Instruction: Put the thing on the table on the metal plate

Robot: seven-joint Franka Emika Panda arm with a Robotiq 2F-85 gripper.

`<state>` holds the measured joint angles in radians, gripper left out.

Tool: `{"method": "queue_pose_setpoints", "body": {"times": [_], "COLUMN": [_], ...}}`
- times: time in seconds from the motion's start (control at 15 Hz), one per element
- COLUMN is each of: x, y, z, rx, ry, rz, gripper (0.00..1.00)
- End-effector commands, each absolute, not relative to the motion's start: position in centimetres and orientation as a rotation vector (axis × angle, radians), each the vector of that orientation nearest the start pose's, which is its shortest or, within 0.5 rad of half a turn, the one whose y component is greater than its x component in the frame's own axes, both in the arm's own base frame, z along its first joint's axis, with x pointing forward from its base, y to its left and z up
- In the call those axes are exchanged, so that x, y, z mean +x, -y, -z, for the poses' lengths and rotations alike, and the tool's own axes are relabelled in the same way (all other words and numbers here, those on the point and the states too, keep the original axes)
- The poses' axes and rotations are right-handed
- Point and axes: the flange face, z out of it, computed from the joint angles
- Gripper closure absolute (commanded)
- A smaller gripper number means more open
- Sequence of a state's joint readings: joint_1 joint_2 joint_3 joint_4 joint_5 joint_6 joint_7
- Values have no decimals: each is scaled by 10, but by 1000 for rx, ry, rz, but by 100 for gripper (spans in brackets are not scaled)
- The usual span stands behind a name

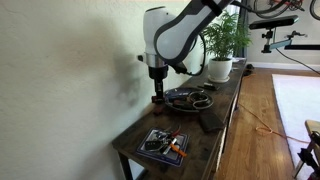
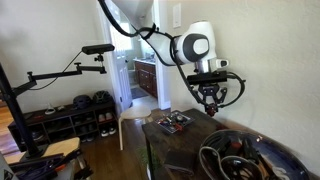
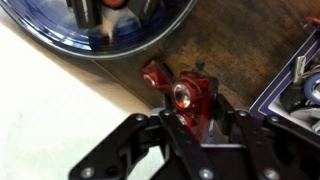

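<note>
Gripper (image 3: 196, 120) at red thing (image 3: 185, 97) — beside metal plate (image 3: 50, 35) (gripped, held up).

Soft daylight indoors; wrist view slightly blurred.

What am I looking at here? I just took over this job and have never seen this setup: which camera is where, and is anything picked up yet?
It is one white robot arm ending in a black two-fingered tool. Two pictures come from cameras standing in the room, at different spots. The third looks down from the wrist, so the tool fills its lower edge. On the long dark table are a round metal plate, a square tray and a potted plant. The wrist view shows a small red thing held above the wood between plate and tray, with the tool's fingers on either side of it. They have closed on it.
</note>
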<state>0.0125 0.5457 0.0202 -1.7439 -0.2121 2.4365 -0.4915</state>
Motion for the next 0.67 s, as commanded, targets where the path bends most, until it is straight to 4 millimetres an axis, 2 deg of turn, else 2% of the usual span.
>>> {"method": "queue_pose_setpoints", "body": {"times": [0.0,0.27,0.33,0.6], "x": [659,650,642,630], "y": [5,38,43,72], "z": [-303,-306,-309,-298], "rx": [-3213,-3291,-3306,-3351], "ry": [983,872,842,787], "rz": [139,69,45,-11], "gripper": [83,83,83,83]}}
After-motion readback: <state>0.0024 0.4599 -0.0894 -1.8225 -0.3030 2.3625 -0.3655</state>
